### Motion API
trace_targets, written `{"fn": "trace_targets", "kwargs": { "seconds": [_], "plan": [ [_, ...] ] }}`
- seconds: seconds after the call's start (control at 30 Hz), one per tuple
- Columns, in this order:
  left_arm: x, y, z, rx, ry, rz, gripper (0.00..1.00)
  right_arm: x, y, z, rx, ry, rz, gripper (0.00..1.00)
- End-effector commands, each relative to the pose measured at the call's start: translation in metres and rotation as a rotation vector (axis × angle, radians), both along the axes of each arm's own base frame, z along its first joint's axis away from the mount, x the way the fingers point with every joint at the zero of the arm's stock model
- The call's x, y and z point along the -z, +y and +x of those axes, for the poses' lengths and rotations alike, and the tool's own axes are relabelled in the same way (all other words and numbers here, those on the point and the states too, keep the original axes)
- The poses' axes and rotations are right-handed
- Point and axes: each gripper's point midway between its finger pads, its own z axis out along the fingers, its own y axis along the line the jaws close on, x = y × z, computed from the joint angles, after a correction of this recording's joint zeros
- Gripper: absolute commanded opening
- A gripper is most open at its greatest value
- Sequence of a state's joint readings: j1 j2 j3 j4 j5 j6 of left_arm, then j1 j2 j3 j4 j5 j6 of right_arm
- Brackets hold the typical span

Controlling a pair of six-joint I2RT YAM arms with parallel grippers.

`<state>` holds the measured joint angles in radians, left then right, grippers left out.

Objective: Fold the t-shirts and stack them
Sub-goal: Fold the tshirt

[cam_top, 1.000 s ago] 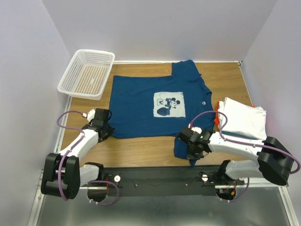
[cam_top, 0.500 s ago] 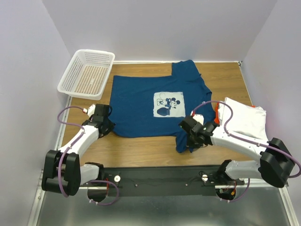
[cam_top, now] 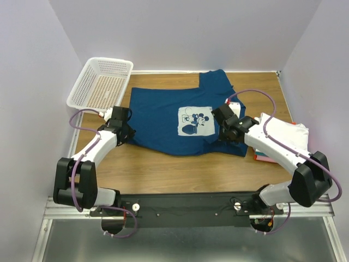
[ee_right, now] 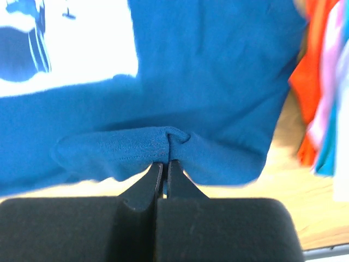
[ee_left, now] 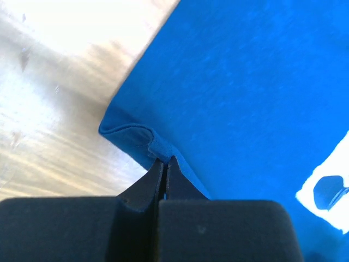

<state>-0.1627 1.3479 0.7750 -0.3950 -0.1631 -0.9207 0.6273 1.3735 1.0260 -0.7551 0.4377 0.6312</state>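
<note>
The tee [cam_top: 163,117] lies spread mid-surface [cam_top: 163,172], near side lifted, with the folded stack [cam_top: 286,139] at 3 o'clock. Your left claw [ee_left: 165,166] is pinched tight on the hem corner at 8 o'clock, and your right claw [ee_right: 165,161] likewise on the near sleeve at 4 o'clock. Carry both toward 12 o'clock level and together, side edge taut, so the fold lands straight.

Blue Mickey tee [cam_top: 163,117] spread beside folded tee stack [cam_top: 289,131].
</note>
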Motion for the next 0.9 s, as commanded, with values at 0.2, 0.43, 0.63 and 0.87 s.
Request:
{"fn": "trace_targets", "kwargs": {
  "seconds": [0.2, 0.43, 0.63, 0.87],
  "plan": [
    [-0.022, 0.008, 0.032, -0.027, -0.034, 0.037, 0.00, -0.037, -0.006, 0.064, -0.019, -0.125, -0.084, 0.01],
    [-0.021, 0.011, 0.046, -0.030, -0.016, 0.054, 0.00, -0.049, -0.005, 0.095, -0.035, -0.146, -0.085, 0.01],
    [-0.024, 0.017, 0.056, -0.054, -0.022, 0.058, 0.00, -0.053, -0.010, 0.114, -0.048, -0.149, -0.112, 0.01],
    [-0.023, 0.021, 0.063, -0.068, -0.022, 0.055, 0.00, -0.061, -0.014, 0.143, -0.105, -0.165, -0.143, 0.01]
  ]
}}
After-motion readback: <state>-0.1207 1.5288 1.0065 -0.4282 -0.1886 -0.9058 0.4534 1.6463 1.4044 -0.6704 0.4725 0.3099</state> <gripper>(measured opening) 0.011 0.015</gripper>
